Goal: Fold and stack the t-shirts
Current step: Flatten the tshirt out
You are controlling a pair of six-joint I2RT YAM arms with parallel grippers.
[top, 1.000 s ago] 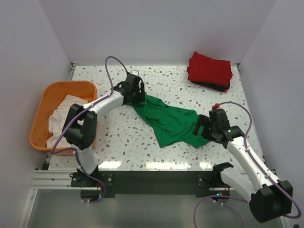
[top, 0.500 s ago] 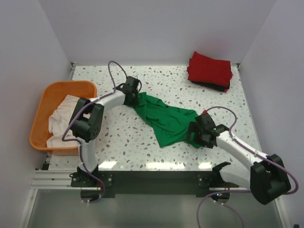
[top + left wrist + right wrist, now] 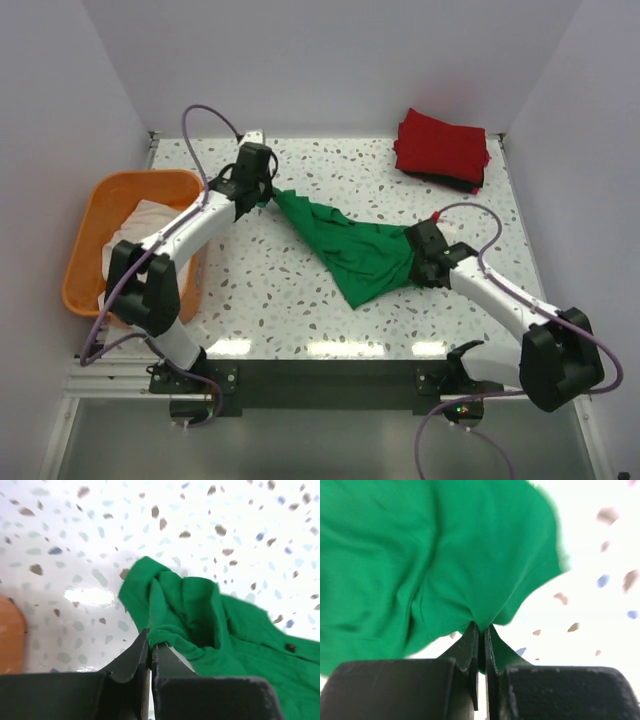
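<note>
The left arm reached forward from a bent elbow, its claw (image 3: 266, 193) clamped on a fold of the green t-shirt (image 3: 350, 250) (jaws meeting tip to tip in the wrist view). The right forearm lay low, angled inward, its claw (image 3: 414, 262) pinched tight on the same shirt's edge.

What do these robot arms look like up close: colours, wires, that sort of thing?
The left arm and right arm both have white links between chunky black joints. Each trails a looping lilac cable and ends in flat black fingers. A small red part sits near the right wrist.
</note>
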